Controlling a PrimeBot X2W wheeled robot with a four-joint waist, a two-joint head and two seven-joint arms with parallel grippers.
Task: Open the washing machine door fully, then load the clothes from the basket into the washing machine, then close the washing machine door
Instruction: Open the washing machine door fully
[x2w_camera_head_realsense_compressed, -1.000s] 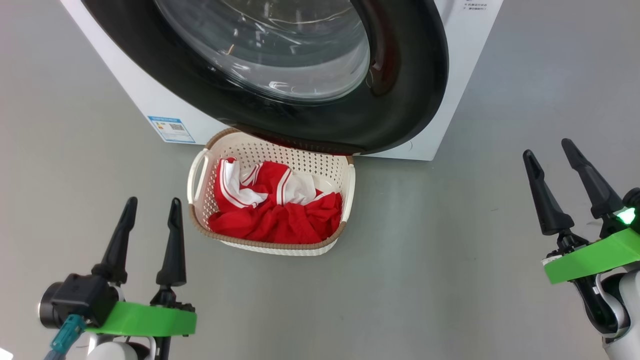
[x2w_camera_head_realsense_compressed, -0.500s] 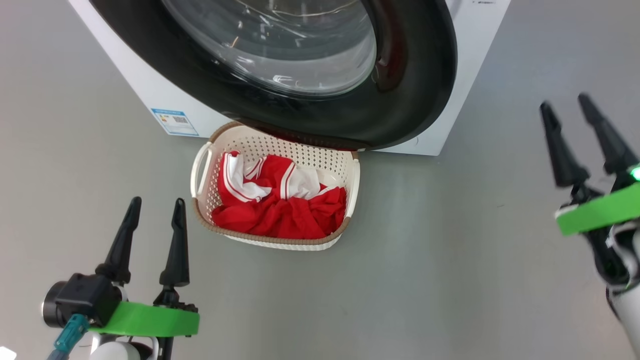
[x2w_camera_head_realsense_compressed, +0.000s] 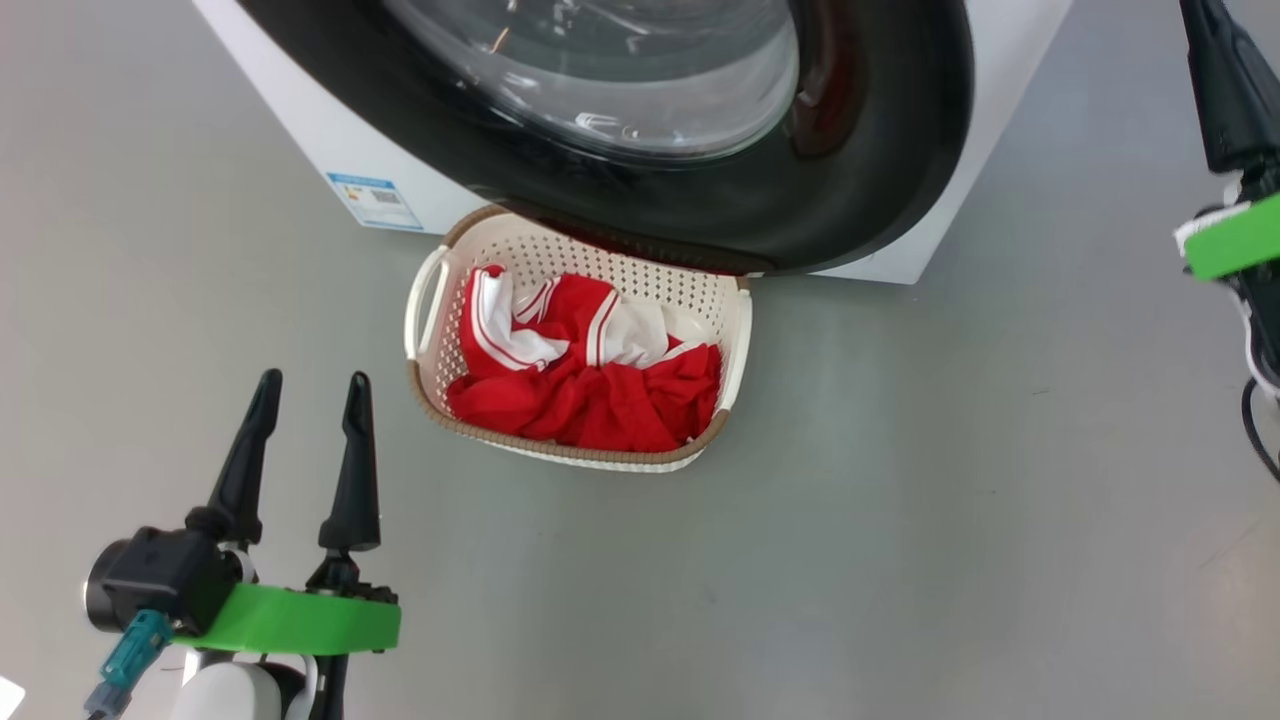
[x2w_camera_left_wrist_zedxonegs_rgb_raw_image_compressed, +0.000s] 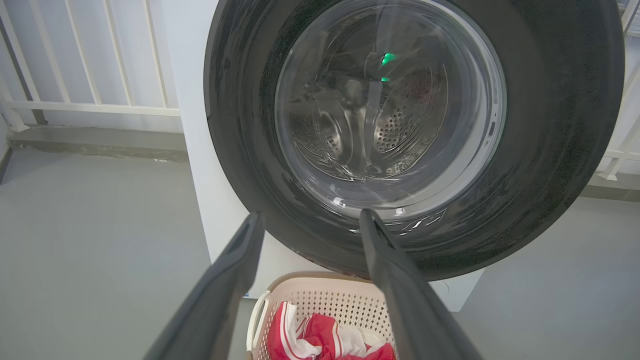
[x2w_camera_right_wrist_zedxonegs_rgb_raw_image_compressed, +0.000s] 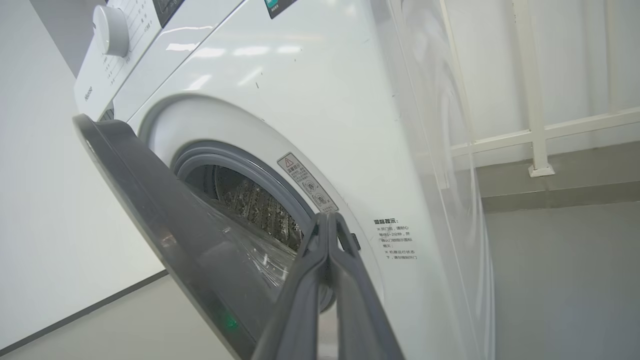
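Spread wide and empty: left claw (x2w_camera_head_realsense_compressed: 314, 378), near left of basket (x2w_camera_head_realsense_compressed: 745, 330). Pinched closed on nothing: right claw (x2w_camera_right_wrist_zedxonegs_rgb_raw_image_compressed: 327, 216), far right, beside ajar washing machine door (x2w_camera_head_realsense_compressed: 880, 180). Piled in basket below door: clothes (x2w_camera_head_realsense_compressed: 590, 400).

door (x2w_camera_head_realsense_compressed: 880, 150): glossy black rim, clear glass | basket (x2w_camera_head_realsense_compressed: 580, 455): perforated plastic | clothes (x2w_camera_head_realsense_compressed: 600, 410): red cloth | drum (x2w_camera_right_wrist_zedxonegs_rgb_raw_image_compressed: 240, 197): perforated steel

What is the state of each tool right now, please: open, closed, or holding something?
Left tool: open, holding nothing.
Right tool: closed, holding nothing.
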